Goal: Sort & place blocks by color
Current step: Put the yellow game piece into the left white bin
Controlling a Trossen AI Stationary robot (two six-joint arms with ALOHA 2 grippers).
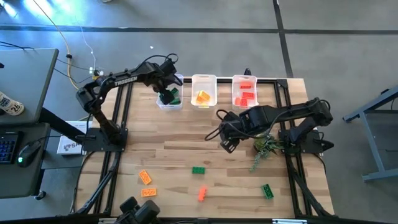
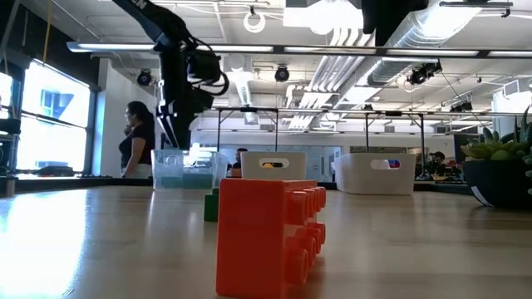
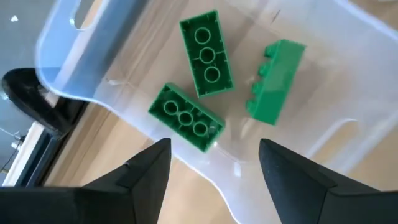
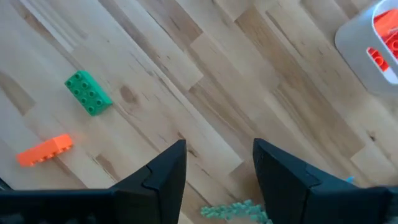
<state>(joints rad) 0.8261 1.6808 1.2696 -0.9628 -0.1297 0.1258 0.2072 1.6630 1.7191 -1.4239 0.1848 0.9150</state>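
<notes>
Left gripper (image 1: 168,94) hangs spread and empty over the 11 o'clock bin (image 1: 178,105) holding three green blocks (image 3: 207,53). Right gripper (image 1: 226,144), parted and empty, hovers above the worktop (image 1: 186,149) centre.

- Lying in the left clear bin: three green blocks (image 3: 207,54), two showing their hollow round undersides, the third (image 3: 275,81) resting on its side with studs facing the others.
- Sitting in the middle bin: yellow-orange blocks (image 1: 203,97).
- Piling up in the right bin: red blocks (image 1: 245,94).
- Lying loose on the table's near part: two orange blocks (image 1: 145,177), a green block (image 1: 198,170), a red-orange block (image 1: 202,194), another green block (image 1: 267,191), all apart from one another.
</notes>
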